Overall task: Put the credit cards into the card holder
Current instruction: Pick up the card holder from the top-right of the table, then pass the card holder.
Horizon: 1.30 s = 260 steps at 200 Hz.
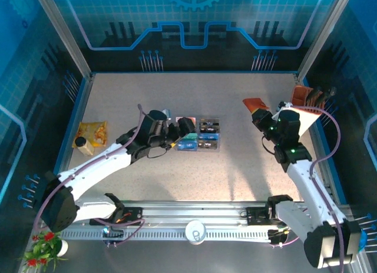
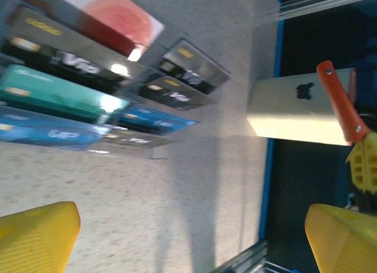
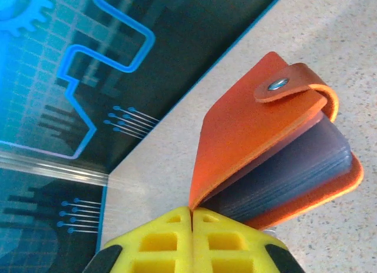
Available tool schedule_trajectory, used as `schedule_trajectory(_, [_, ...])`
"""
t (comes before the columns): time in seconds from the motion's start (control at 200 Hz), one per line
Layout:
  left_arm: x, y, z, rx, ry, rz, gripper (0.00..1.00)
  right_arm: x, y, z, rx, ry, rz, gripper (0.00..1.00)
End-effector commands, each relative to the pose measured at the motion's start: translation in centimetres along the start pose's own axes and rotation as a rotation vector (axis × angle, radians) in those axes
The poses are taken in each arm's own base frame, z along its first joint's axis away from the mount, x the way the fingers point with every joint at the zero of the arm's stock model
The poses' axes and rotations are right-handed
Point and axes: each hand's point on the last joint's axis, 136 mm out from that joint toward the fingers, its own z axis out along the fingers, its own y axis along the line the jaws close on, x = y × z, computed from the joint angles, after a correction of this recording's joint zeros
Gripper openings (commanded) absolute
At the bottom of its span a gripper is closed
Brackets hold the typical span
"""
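Right gripper [image 3: 192,217] is clamped tight, jaws together on one orange cover of the card holder [image 3: 259,126], which hangs half open with its snap tab up and the grey-blue pockets fanned. From above that puts the holder out toward two o'clock on the table. Over at the middle, the left gripper [image 1: 179,127] is spread wide and empty, poised just at nine o'clock of the credit cards [image 2: 88,90]. They lie in rows in a clear tray [image 1: 218,148]: black, teal, blue, one red-and-white. By my reading, holder fetched, no card lifted yet, and all the loading remains.
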Motion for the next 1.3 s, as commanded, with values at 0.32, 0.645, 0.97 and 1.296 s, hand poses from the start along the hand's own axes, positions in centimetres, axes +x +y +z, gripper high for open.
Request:
schedule_trajectory(0.32, [-0.6,-11.1,3.4,0.259,-0.037,-0.229,0.99,5.5,6.1,-2.6,-0.141,0.089,-0.031,0.0])
schedule_trajectory(0.645, [0.8,-12.1,5.3,0.296,-0.021,-0.3,0.82,7.3,7.9,-2.9,-0.195,0.102,-0.045,0.0])
schedule_trajectory(0.97, [0.9,-11.7,6.5,0.301,-0.035,-0.323,0.74,8.3,8.4,-3.0,-0.222,0.126,-0.035,0.0])
schedule_trajectory(1.296, [1.2,-11.7,7.5,0.317,-0.027,-0.346,0.56,8.9,8.6,-3.4,-0.24,0.138,-0.028,0.0])
